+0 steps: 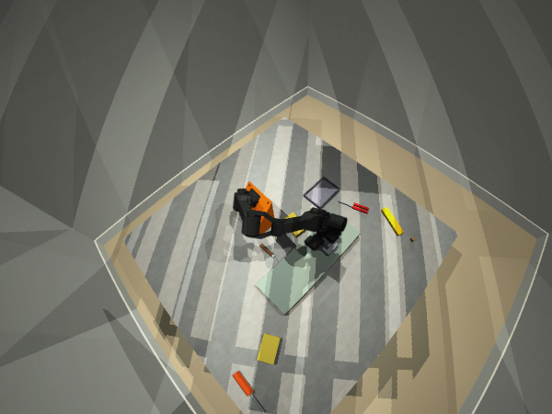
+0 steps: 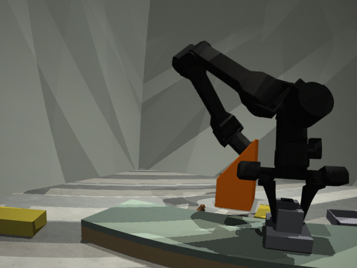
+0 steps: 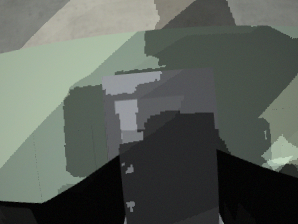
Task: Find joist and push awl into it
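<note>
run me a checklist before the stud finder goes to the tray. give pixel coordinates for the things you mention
1. Stud finder (image 1: 330, 248) (image 2: 289, 221) (image 3: 160, 90) held in the gripper (image 1: 317, 244) (image 2: 288, 208): ok
2. Tray (image 1: 322, 192) (image 2: 333, 218) free to take it: ok, nothing seen inside
3. Awl out of the tray: ok, no tool in there
4. Panel (image 1: 294, 285) (image 2: 143, 223) (image 3: 30, 110) free of holes: cannot tell, partly covered and shadowed
5. Joist found: cannot tell, no lit indicator seen

Top cam: high overhead, looking down, farthest out, most of the floor sheet (image 1: 239, 317) in shot | Exterior: low, close, facing the arm (image 1: 294, 224) (image 2: 220, 59) across the panel (image 1: 294, 285) (image 2: 166, 229) | Wrist: closest, peering down past the fingers; all three share the panel!
</note>
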`<state>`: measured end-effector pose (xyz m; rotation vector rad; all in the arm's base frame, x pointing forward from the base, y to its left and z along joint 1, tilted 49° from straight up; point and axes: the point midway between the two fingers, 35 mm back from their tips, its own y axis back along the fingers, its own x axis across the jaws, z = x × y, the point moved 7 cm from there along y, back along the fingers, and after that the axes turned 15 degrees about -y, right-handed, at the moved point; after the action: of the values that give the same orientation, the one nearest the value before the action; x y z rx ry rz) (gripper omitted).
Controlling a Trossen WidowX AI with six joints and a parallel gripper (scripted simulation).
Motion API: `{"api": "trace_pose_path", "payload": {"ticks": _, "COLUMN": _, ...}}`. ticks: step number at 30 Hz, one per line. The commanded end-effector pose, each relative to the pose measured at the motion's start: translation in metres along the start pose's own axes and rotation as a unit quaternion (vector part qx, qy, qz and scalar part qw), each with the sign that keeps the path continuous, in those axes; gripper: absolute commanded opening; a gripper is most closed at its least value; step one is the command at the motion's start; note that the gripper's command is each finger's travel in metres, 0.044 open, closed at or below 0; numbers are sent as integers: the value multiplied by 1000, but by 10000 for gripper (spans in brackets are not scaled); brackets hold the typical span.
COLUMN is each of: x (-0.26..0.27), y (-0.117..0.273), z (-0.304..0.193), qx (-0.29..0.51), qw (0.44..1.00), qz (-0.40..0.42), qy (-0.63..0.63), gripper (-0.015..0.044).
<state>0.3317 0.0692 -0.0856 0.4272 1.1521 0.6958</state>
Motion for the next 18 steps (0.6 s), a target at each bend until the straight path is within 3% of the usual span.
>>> {"api": "trace_pose_path", "payload": {"ticks": 1, "x": 14, "y": 0, "z": -4, "qx": 1, "qw": 1000, "qz": 1, "qy": -1, "gripper": 0}}
{"api": "trace_pose_path", "payload": {"ticks": 18, "x": 64, "y": 1, "z": -17, "qx": 0, "qw": 1000, "qz": 3, "qy": -2, "gripper": 0}}
